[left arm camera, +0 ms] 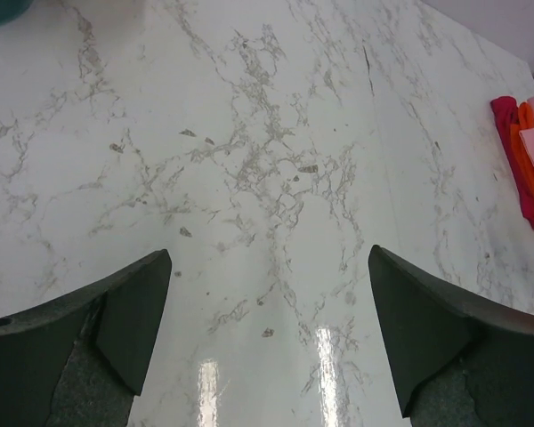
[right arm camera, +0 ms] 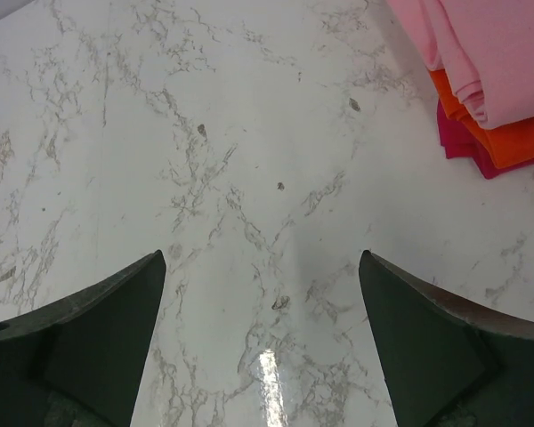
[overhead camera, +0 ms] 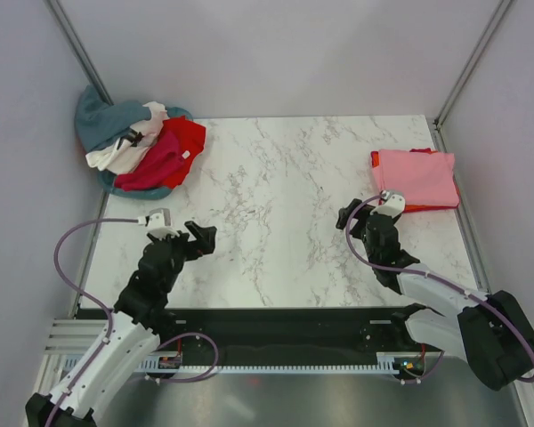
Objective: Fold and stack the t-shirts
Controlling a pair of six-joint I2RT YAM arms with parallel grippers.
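A folded stack of t-shirts lies at the table's right side, a pink shirt point(overhead camera: 416, 176) on top and an orange-red edge point(overhead camera: 427, 208) under it. The right wrist view shows pink point(right arm camera: 489, 53), orange-red point(right arm camera: 507, 138) and magenta point(right arm camera: 467, 147) layers. The stack also shows in the left wrist view point(left arm camera: 527, 160). Unfolded shirts are heaped at the back left: slate blue-grey point(overhead camera: 102, 120), white point(overhead camera: 116, 156), red point(overhead camera: 173, 142). My left gripper point(overhead camera: 182, 236) point(left arm camera: 269, 253) is open and empty over bare marble. My right gripper point(overhead camera: 363, 213) point(right arm camera: 262, 256) is open and empty, left of the stack.
The heap sits in a round teal basket point(overhead camera: 151, 191), whose rim shows in the left wrist view point(left arm camera: 0, 9). The white marble table point(overhead camera: 285, 196) is bounded by grey walls at the back and sides. A black strip point(overhead camera: 276, 320) runs along the near edge.
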